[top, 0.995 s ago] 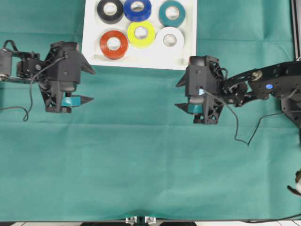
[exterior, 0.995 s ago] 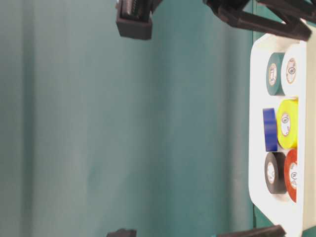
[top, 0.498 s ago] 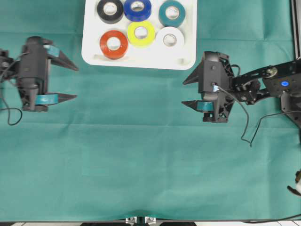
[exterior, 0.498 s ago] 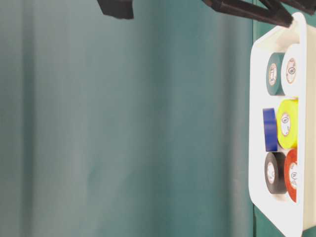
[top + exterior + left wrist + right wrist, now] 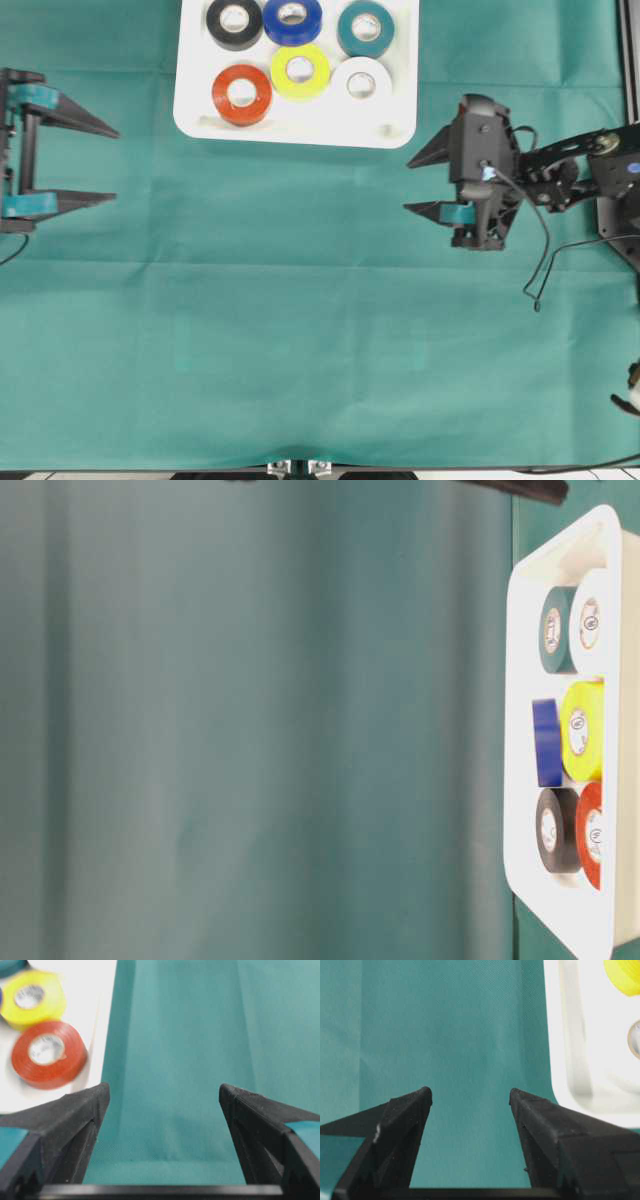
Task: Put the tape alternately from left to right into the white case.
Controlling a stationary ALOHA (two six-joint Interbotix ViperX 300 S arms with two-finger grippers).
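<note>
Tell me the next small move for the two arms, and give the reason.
Probably nothing more than backing both arms off to rest. All six rolls, black, blue, teal, orange-red, yellow and white, already lie in the white case. The left gripper and right gripper are open and empty, clear of the case over bare green cloth.

Six tape rolls (image 5: 300, 72), one white case (image 5: 196, 100), one green cloth (image 5: 300, 330), two arms

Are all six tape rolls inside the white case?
Yes: black, blue, teal, orange-red, yellow, white in the white case.
</note>
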